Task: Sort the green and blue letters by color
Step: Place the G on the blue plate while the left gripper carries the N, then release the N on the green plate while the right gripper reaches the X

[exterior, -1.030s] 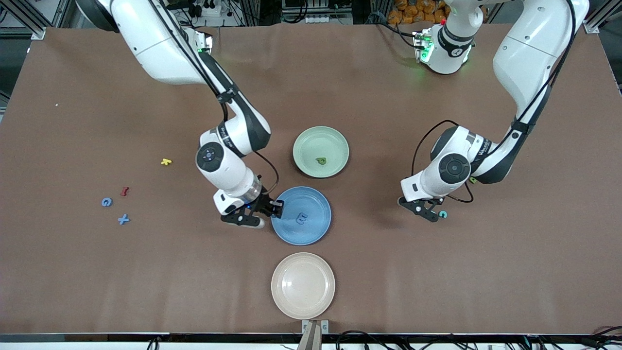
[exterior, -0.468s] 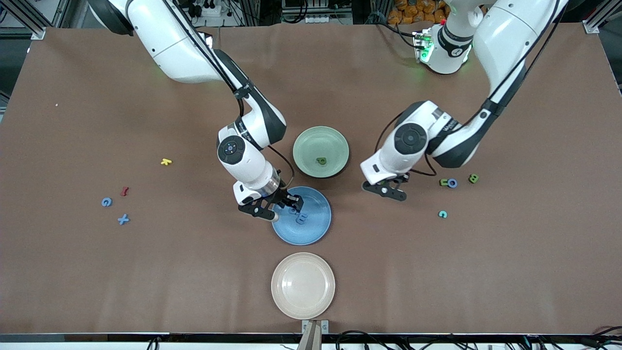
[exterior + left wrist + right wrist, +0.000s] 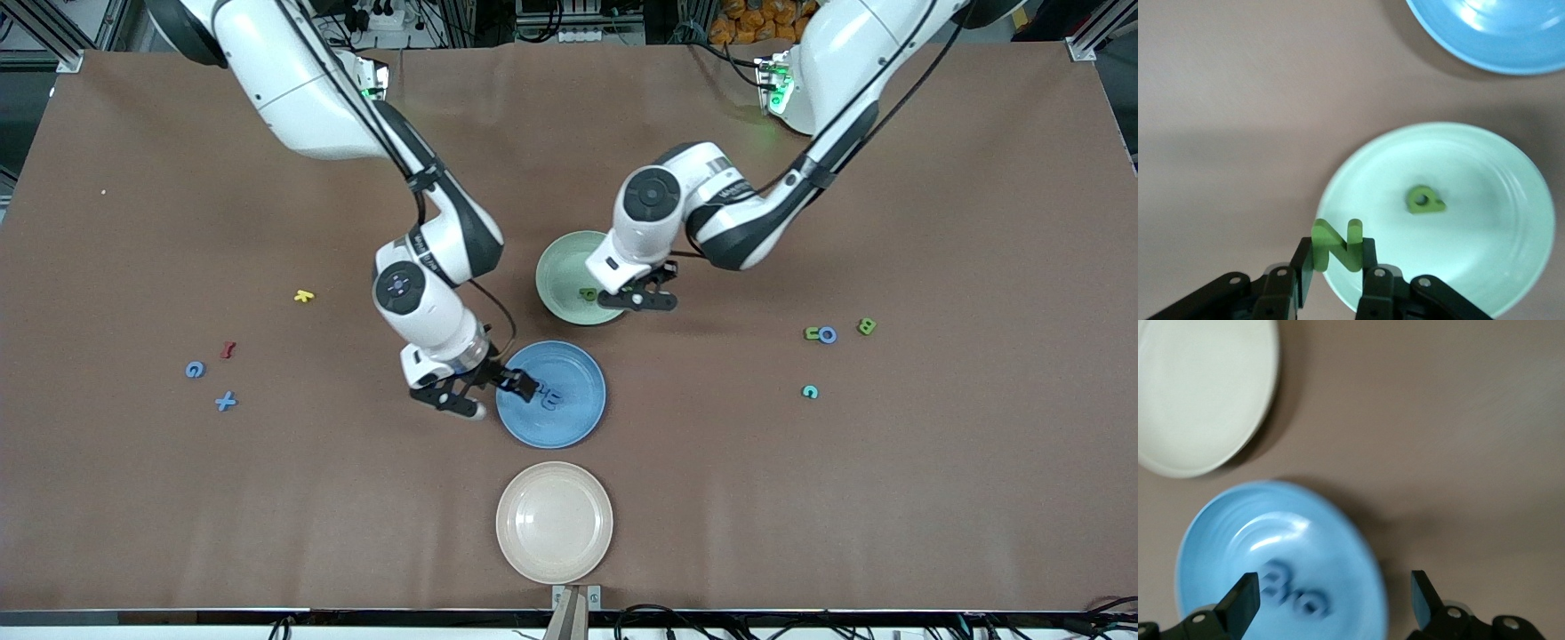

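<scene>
The left gripper (image 3: 1336,280) hangs over the green plate's (image 3: 558,271) rim, fingers clenched on a green N (image 3: 1335,245), with a green P (image 3: 588,293) already lying in that plate. The right gripper (image 3: 484,394) hovers at the blue plate's (image 3: 578,418) edge, fingers released wide (two blue letters (image 3: 549,397) lie inside).

You have a brown table (image 3: 800,498) carrying three plates in a line down the middle: a green plate (image 3: 558,280) farthest from the front camera, a blue plate (image 3: 569,418) nearer, a cream plate (image 3: 554,522) nearest. Toward the right arm's end lie a yellow letter (image 3: 304,296), dark red letter (image 3: 228,349), blue G (image 3: 195,369) and blue X (image 3: 226,402). Toward the left arm's end lie a green U (image 3: 812,334) touching a blue O (image 3: 828,334), a green B (image 3: 867,326) and a teal letter (image 3: 810,391).
</scene>
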